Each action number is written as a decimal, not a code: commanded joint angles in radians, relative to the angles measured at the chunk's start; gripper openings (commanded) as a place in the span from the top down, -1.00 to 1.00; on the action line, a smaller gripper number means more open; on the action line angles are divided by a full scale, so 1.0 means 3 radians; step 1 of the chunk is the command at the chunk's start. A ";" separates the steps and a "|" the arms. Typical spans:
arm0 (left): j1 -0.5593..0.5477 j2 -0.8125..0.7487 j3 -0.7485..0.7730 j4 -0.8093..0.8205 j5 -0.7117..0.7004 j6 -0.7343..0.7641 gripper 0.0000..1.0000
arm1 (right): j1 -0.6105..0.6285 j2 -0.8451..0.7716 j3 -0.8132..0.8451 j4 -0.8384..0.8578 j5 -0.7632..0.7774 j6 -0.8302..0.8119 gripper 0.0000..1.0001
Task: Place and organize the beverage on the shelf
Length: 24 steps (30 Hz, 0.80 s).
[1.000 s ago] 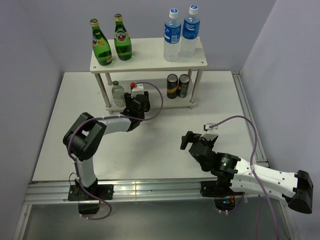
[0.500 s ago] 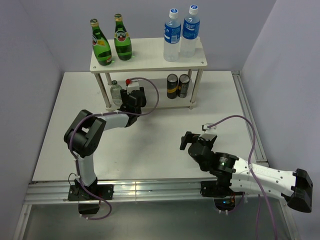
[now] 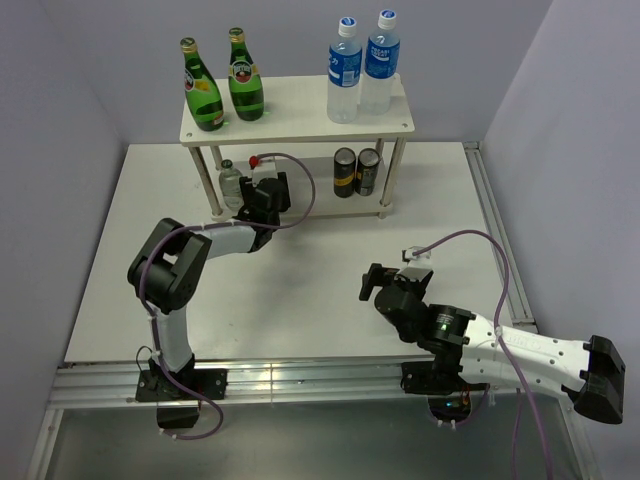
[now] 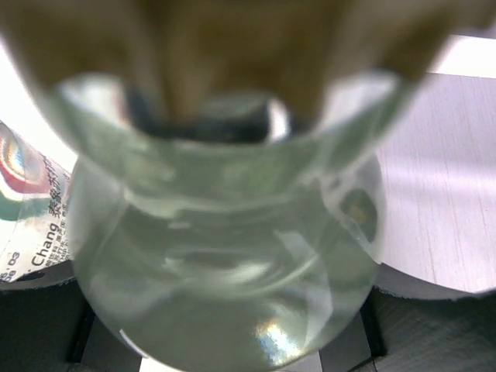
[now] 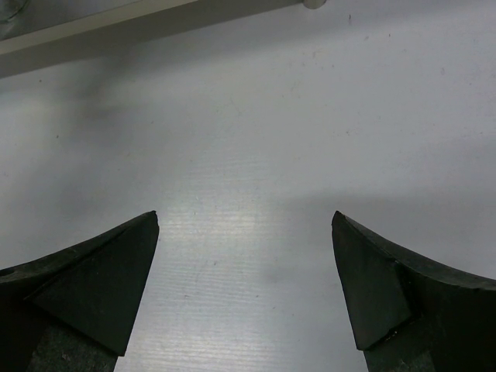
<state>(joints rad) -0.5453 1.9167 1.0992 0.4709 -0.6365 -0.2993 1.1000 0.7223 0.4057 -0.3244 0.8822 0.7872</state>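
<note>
Right tool [image 5: 245,232]: jaws spread wide, holding nothing, hovering low over the bare white surface [image 3: 300,290], well short of the shelf [image 3: 300,125].

Left tool [image 3: 258,185]: reaches to the front left of the shelf's lower tier. The wrist view is filled by a small clear bottle [image 4: 225,232] sitting between the dark fingers [image 4: 39,333]; the tool is closed on it. No writing is visible on this bottle.

Lower tier, left: a second small clear bottle [image 3: 231,183] stands just beside the held one. Its label [image 4: 31,225] reads "Chang"; the smaller print around that word is not legible.

Lower tier, right: two dark cans [image 3: 345,170] [image 3: 368,170], upright and touching; markings unreadable.

Upper tier, left: two green glass bottles [image 3: 203,100] [image 3: 245,90] with yellow-red labels, upright, side by side.

Upper tier, right: two clear plastic bottles [image 3: 344,72] [image 3: 380,62] with blue labels and white lettering too small to read with certainty.
</note>
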 commanded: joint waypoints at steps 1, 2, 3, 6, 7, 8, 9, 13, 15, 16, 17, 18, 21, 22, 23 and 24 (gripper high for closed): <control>0.0023 -0.0156 -0.0008 0.0383 0.0035 -0.0020 -0.28 | 0.0020 -0.0004 0.0090 0.0090 0.0081 0.0014 -1.00; 0.0013 -0.0171 -0.0023 0.0383 0.0040 -0.0030 -0.33 | 0.0015 -0.0005 0.0090 0.0090 0.0081 0.0009 -1.00; 0.0008 -0.0176 -0.0028 0.0373 0.0020 -0.0035 -0.35 | 0.0020 -0.0015 0.0085 0.0090 0.0081 0.0014 -1.00; -0.0033 -0.0197 -0.0064 0.0373 -0.0010 -0.0020 -0.51 | 0.0020 -0.0035 0.0079 0.0084 0.0076 0.0015 -1.00; -0.0048 -0.0207 -0.0080 0.0394 -0.0041 -0.0015 -0.59 | 0.0020 -0.0045 0.0074 0.0084 0.0081 0.0015 -1.00; -0.0064 -0.0227 -0.0105 0.0394 -0.0056 -0.0010 -0.93 | 0.0020 -0.0050 0.0074 0.0089 0.0081 0.0009 -1.00; -0.0089 -0.0233 -0.0110 0.0389 -0.0072 -0.0015 -0.99 | 0.0020 -0.0061 0.0069 0.0084 0.0081 0.0014 -1.00; -0.0146 -0.0299 -0.0146 0.0343 -0.0148 -0.0025 -0.99 | 0.0015 -0.0107 0.0054 0.0074 0.0076 0.0020 -1.00; -0.0187 -0.0335 -0.0187 0.0343 -0.0174 -0.0040 -0.99 | 0.0015 -0.0127 0.0044 0.0074 0.0076 0.0020 -1.00; -0.0202 -0.0350 -0.0207 0.0348 -0.0189 -0.0035 -0.99 | 0.0015 -0.0142 0.0039 0.0074 0.0081 0.0025 -1.00; -0.0237 -0.0386 -0.0243 0.0348 -0.0220 -0.0035 -0.99 | 0.0020 -0.0148 0.0038 0.0069 0.0071 0.0025 -1.00; -0.0253 -0.0406 -0.0264 0.0348 -0.0240 -0.0035 -0.99 | 0.0020 -0.0163 0.0038 0.0069 0.0076 0.0020 -1.00; -0.0319 -0.0468 -0.0315 0.0302 -0.0307 -0.0051 -0.99 | 0.0015 -0.0183 0.0028 0.0069 0.0076 0.0020 -1.00; -0.0335 -0.0508 -0.0335 0.0297 -0.0322 -0.0061 -0.99 | 0.0020 -0.0199 0.0023 0.0069 0.0071 0.0020 -1.00; -0.0375 -0.0534 -0.0381 0.0292 -0.0338 -0.0071 -0.99 | 0.0020 -0.0204 0.0023 0.0069 0.0071 0.0020 -1.00; -0.0396 -0.0560 -0.0412 0.0281 -0.0388 -0.0076 -0.99 | 0.0015 -0.0214 0.0018 0.0069 0.0071 0.0020 -1.00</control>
<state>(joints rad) -0.6369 1.8149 0.9951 0.5331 -0.7097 -0.3061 1.1000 0.6750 0.4057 -0.3248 0.8822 0.7872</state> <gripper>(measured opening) 0.993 0.998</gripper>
